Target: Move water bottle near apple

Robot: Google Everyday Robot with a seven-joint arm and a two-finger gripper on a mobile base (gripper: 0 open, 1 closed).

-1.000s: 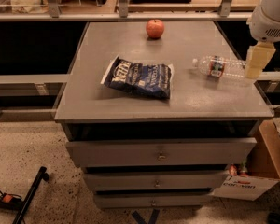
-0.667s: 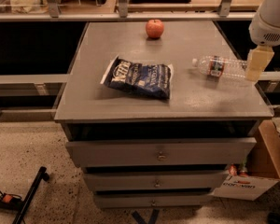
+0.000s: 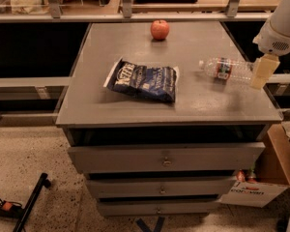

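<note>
Water bottle [image 3: 225,69] lies on its side on the counter [image 3: 111,108], its base end right at the gripper [image 3: 260,75] and its cap pointing away from it. I cannot tell whether the gripper is open or closed. The apple [image 3: 160,29] sits well apart from the gripper, past the cap end.

A grey flat-topped cabinet [image 3: 135,108] stands on the speckled floor [image 3: 29,153], with three shallow drawers [image 3: 164,157] stacked under its top. A crumpled dark blue snack bag with white lettering [image 3: 144,80] lies flat near the middle of the top. Low on the right, a brown cardboard box [image 3: 273,170] stands against the cabinet's side. A black rod [image 3: 31,202] lies on the floor at the left. The gripper [image 3: 260,79] hangs over the top's right edge.
</note>
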